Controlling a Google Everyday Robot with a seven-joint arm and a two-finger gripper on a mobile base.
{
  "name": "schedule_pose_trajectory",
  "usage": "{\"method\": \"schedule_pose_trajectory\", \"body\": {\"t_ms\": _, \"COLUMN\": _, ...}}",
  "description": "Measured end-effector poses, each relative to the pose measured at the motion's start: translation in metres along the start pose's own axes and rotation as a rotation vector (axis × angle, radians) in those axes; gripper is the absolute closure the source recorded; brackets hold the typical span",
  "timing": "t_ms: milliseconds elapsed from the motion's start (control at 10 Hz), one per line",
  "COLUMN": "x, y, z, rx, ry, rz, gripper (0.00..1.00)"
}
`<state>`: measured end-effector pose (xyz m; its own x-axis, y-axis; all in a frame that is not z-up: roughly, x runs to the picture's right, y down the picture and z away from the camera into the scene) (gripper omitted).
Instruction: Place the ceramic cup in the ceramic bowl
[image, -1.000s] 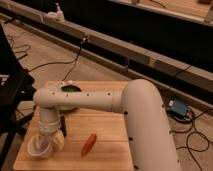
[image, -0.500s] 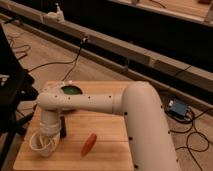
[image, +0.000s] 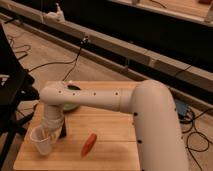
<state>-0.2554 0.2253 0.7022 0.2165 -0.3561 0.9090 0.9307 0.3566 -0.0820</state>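
You have the gripper (image: 54, 134) at the lower left of the frame, low over the wooden table (image: 117, 131). Its fingers are closed on the right side of the ceramic cup (image: 42, 141), which sits tilted near the table's lower-left corner. The ceramic bowl (image: 70, 106) lies just above the gripper, toward the table's upper left, mostly hidden behind the white arm (image: 100, 100); only a green sliver shows. A slim orange-red object (image: 89, 144) lies right of the cup, apart from it.
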Motion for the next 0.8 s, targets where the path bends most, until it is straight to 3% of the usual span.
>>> {"method": "schedule_pose_trajectory", "body": {"t_ms": 400, "x": 0.045, "y": 0.015, "z": -0.073, "rx": 0.152, "ry": 0.089, "rz": 0.128, "gripper": 1.00}}
{"method": "schedule_pose_trajectory", "body": {"t_ms": 600, "x": 0.069, "y": 0.021, "z": -0.107, "rx": 0.217, "ry": 0.129, "rz": 0.153, "gripper": 1.00}}
{"method": "schedule_pose_trajectory", "body": {"t_ms": 800, "x": 0.071, "y": 0.022, "z": -0.110, "rx": 0.225, "ry": 0.132, "rz": 0.154, "gripper": 1.00}}
